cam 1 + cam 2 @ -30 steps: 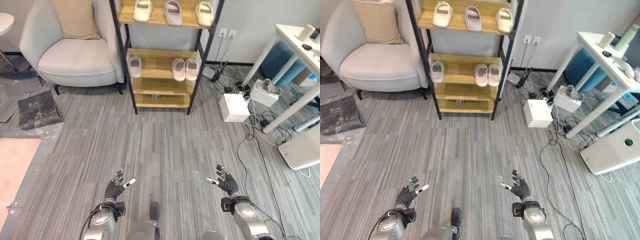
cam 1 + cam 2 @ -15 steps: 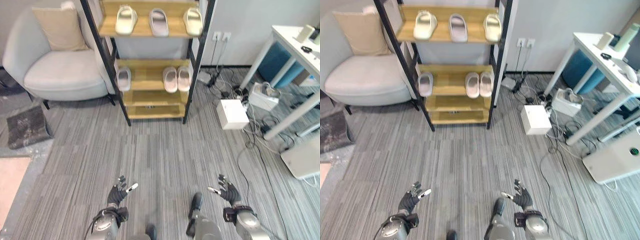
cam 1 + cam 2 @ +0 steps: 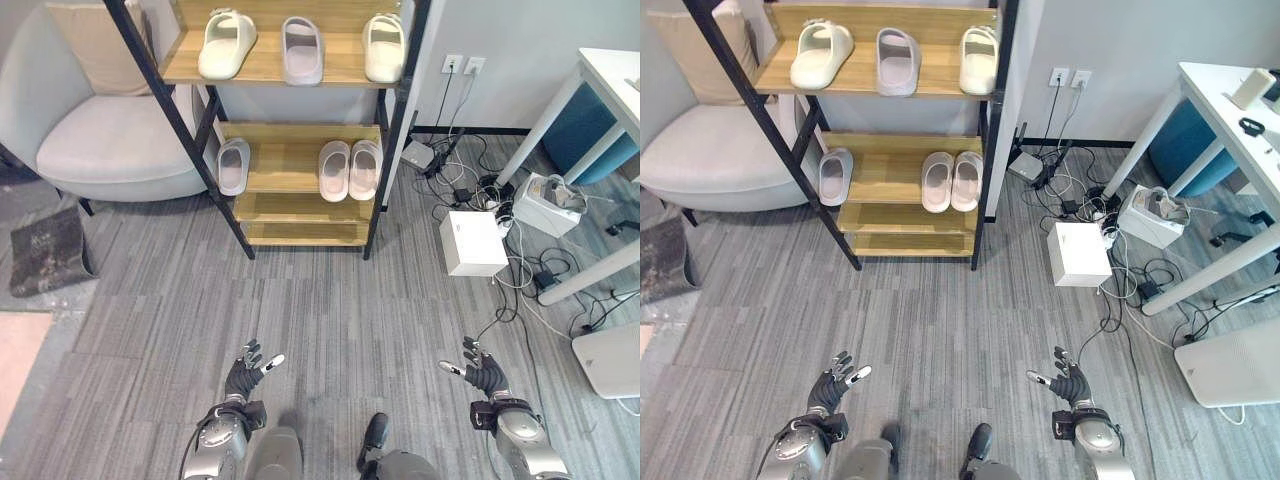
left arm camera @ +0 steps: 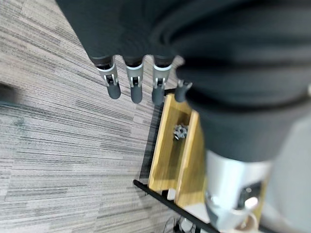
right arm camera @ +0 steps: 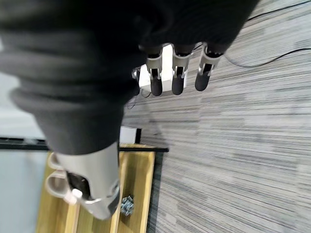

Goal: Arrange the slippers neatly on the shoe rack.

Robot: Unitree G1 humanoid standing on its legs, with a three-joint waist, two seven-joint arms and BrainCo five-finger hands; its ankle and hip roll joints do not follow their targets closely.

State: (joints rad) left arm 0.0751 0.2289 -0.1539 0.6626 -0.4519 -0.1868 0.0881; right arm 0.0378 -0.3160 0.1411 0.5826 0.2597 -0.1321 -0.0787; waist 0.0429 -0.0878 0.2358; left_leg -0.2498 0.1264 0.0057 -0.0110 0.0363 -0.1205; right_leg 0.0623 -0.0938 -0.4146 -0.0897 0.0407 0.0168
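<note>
A grey armchair (image 3: pixel 120 140) and a white box (image 3: pixel 473 243) flank the black-framed wooden shoe rack (image 3: pixel 290 180). Pale slippers (image 3: pixel 350 168) lie on its shelves. The left hand (image 3: pixel 243 377) and the right hand (image 3: pixel 483 374) hold nothing, fingers (image 5: pixel 177 82) spread.

The two eye views look down from the robot's head, from high and quite far, onto the grey floor (image 3: pixel 330 300) and forward to the shoe rack (image 3: pixel 300 150). Both share the rack, the armchair (image 3: pixel 110 140) and the white box (image 3: pixel 1080 253), only shifted a little sideways. Each wrist view looks very close along its own hand, the left hand (image 4: pixel 133 82) and the right hand (image 5: pixel 177 77), toward the floor and the rack's lowest shelf (image 4: pixel 177 150).
</note>
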